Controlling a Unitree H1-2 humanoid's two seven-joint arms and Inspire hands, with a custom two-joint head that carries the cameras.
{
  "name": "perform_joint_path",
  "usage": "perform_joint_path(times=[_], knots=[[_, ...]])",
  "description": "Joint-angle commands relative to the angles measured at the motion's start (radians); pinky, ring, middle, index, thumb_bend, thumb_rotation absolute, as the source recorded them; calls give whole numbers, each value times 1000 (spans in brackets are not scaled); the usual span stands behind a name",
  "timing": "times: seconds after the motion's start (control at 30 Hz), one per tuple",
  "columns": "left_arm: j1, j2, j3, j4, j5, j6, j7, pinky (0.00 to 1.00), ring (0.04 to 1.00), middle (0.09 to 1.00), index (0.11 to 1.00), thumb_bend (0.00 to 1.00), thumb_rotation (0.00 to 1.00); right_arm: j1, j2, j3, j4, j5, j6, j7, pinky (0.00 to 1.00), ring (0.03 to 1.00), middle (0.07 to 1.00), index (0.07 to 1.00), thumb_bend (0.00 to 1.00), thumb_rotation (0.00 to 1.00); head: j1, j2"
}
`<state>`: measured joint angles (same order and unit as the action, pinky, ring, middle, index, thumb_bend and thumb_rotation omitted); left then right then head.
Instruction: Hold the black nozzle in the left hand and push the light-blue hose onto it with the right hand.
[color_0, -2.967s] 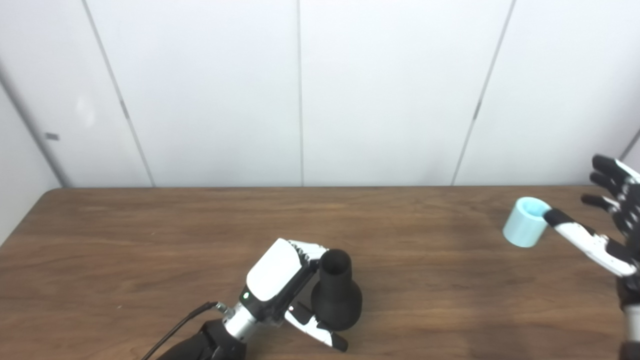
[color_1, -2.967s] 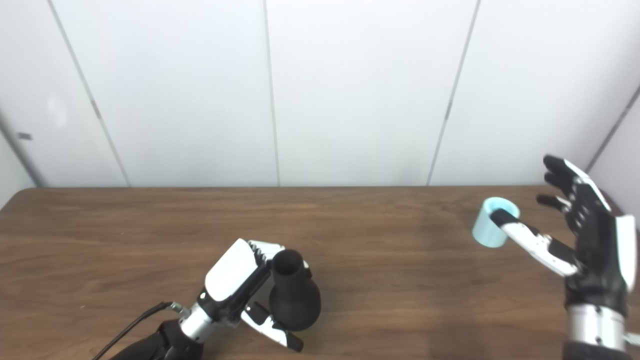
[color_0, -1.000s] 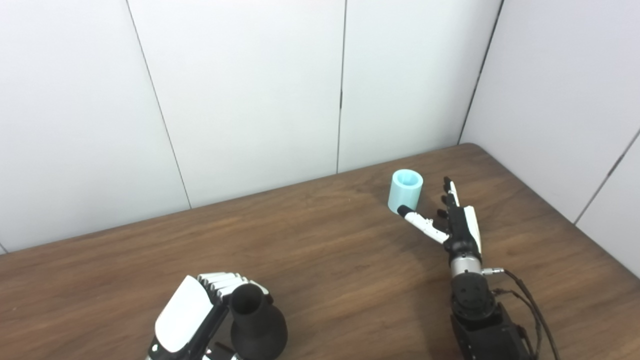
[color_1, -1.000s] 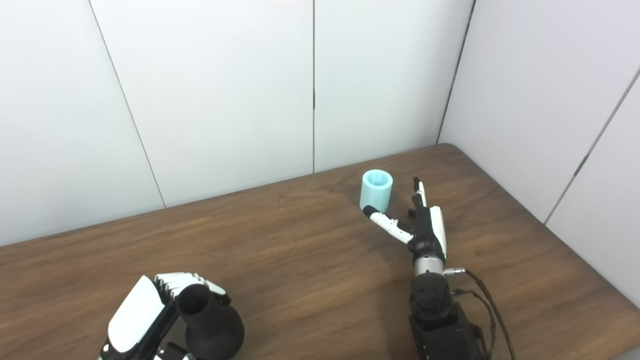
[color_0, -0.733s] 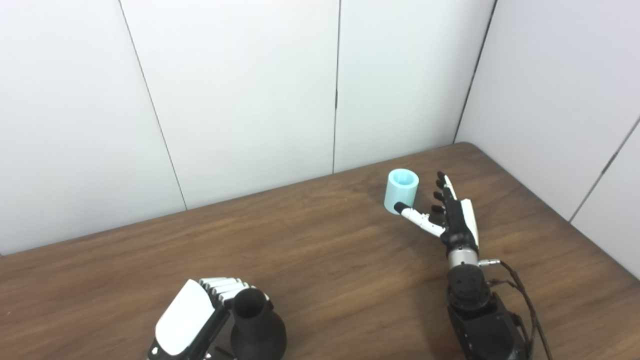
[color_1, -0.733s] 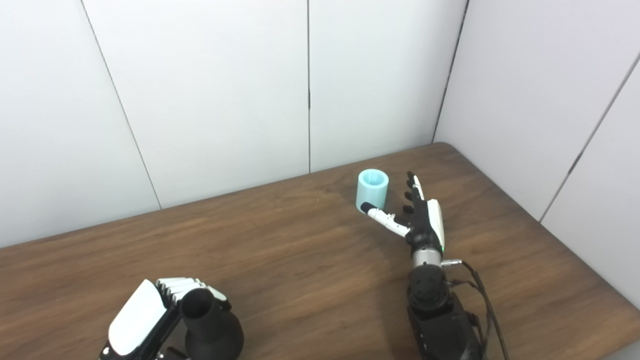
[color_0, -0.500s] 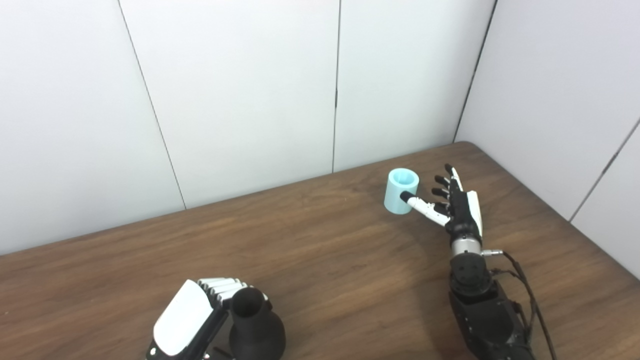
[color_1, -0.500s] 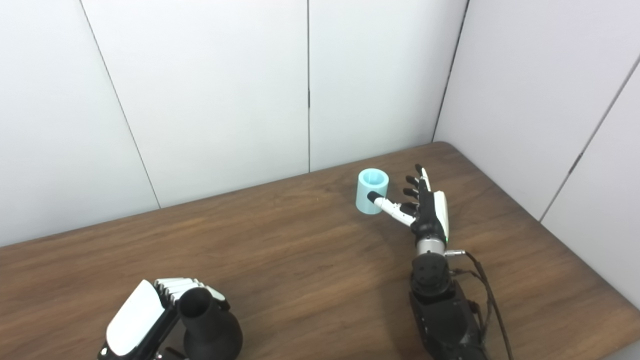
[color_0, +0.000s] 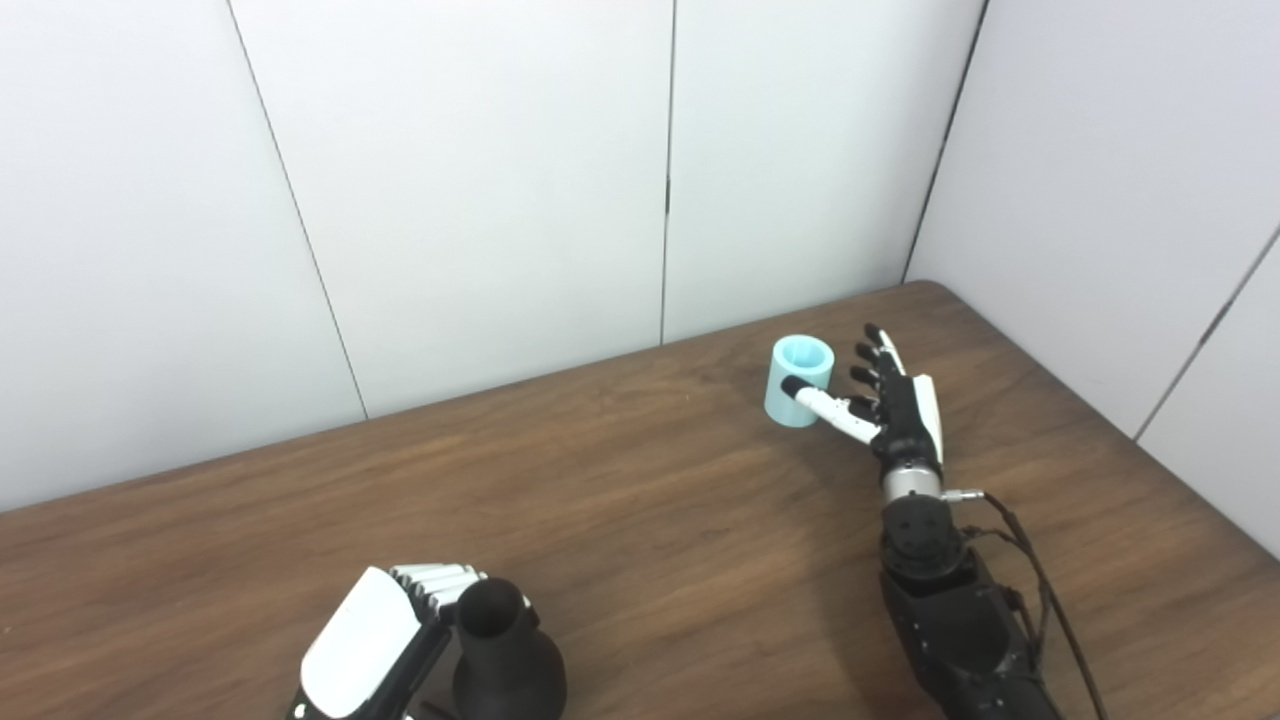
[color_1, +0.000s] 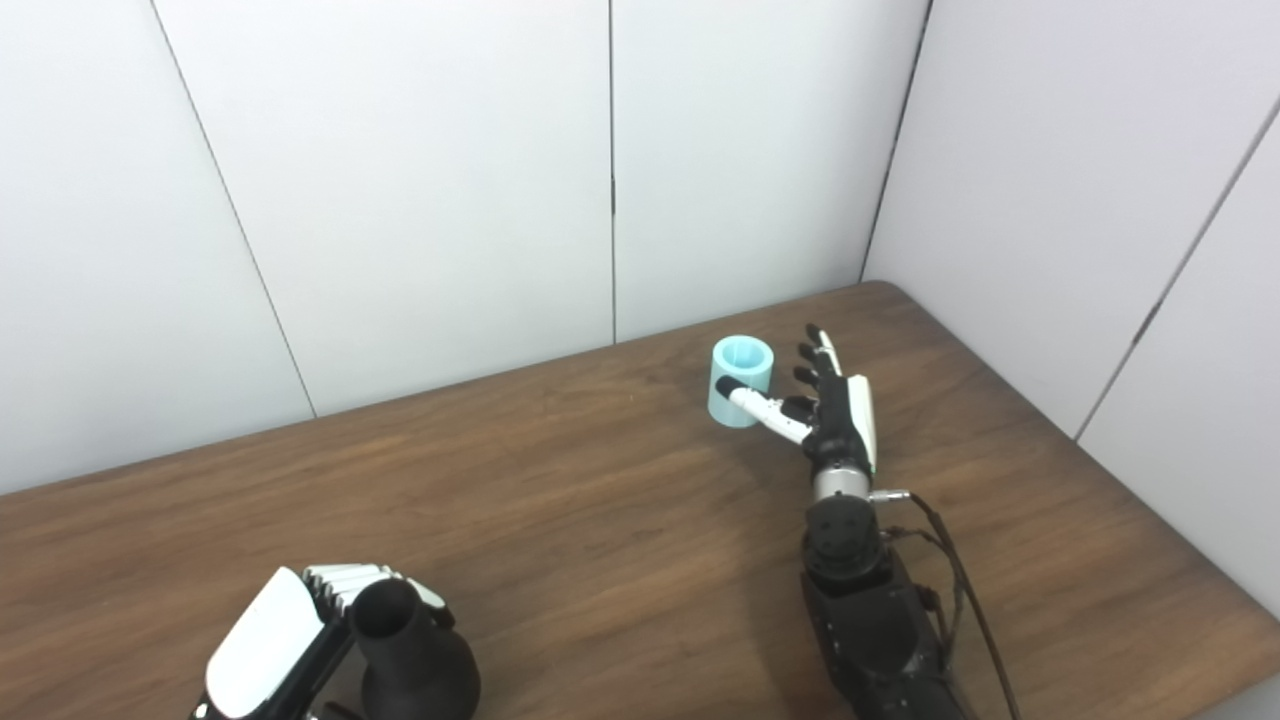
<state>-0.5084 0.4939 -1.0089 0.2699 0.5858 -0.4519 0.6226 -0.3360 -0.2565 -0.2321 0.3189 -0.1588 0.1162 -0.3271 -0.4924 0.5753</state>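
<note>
A black bulb-shaped nozzle (color_0: 505, 660) stands upright at the near left of the wooden table, its mouth facing up. My left hand (color_0: 375, 650) is shut on it, fingers wrapped round its neck from the left. The light-blue hose (color_0: 797, 380), a short open cylinder, stands upright at the far right of the table. My right hand (color_0: 890, 410) is open right beside it: the thumb lies across the hose's front and the fingers stretch out along its right side, not closed on it.
The brown wooden table (color_0: 640, 520) ends at white wall panels behind and at a rounded corner on the far right. A cable (color_0: 1040, 580) runs along my right forearm.
The camera has swung to the right since the oldest frames. In the last second my right hand has crept forward to the hose, its thumb now across the hose's front. The left hand keeps its hold.
</note>
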Motion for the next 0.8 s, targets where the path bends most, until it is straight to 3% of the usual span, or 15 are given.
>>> perform_joint_path(times=[0.0, 0.17, 0.2, 0.3, 0.4, 0.5, 0.6, 0.63, 0.7, 0.77], knots=[[171, 1, -61, 58, -35, -18, 25, 359, 487, 477, 503, 520, 0, -46, -15, 39, -21, -18, 2, 37, 736, 855, 908, 928, 1000, 469, -1, 1], [176, -2, -51, 56, -32, -18, 18, 357, 487, 475, 505, 520, 0, -37, -37, 87, -38, -35, -7, 75, 820, 903, 943, 941, 1000, 519, 3, 0], [176, -2, -51, 54, -34, -18, 15, 358, 487, 476, 505, 520, 0, -35, -41, 97, -45, -40, -5, 84, 807, 896, 937, 941, 1000, 520, 4, 0], [176, -2, -50, 53, -35, -18, 11, 359, 486, 475, 505, 520, 0, -32, -54, 134, -62, -81, 26, 98, 600, 728, 780, 926, 1000, 570, 6, 0], [177, -3, -51, 57, -37, -18, 9, 358, 486, 475, 506, 520, 0, -35, -56, 149, -68, -85, 46, 110, 625, 758, 809, 911, 1000, 562, 7, -1], [177, -3, -52, 56, -39, -18, 9, 358, 485, 475, 506, 520, 0, -41, -58, 155, -65, -89, 57, 117, 548, 679, 732, 910, 1000, 565, 8, -1], [179, -1, -51, 54, -37, -18, 7, 360, 486, 475, 507, 520, 0, -46, -61, 160, -56, -101, 56, 115, 546, 675, 735, 903, 1000, 572, 9, -1], [181, -1, -49, 54, -37, -18, 5, 359, 486, 475, 506, 520, 0, -48, -61, 159, -52, -101, 54, 114, 485, 613, 681, 901, 1000, 575, 9, -1], [183, 0, -49, 54, -36, -18, 8, 357, 486, 475, 506, 520, 0, -52, -58, 151, -46, -92, 52, 113, 508, 647, 717, 895, 1000, 564, 9, 0], [185, 1, -47, 53, -34, -18, 9, 357, 487, 476, 504, 520, 0, -54, -50, 137, -42, -72, 48, 111, 651, 777, 827, 892, 1000, 544, 9, 2]])
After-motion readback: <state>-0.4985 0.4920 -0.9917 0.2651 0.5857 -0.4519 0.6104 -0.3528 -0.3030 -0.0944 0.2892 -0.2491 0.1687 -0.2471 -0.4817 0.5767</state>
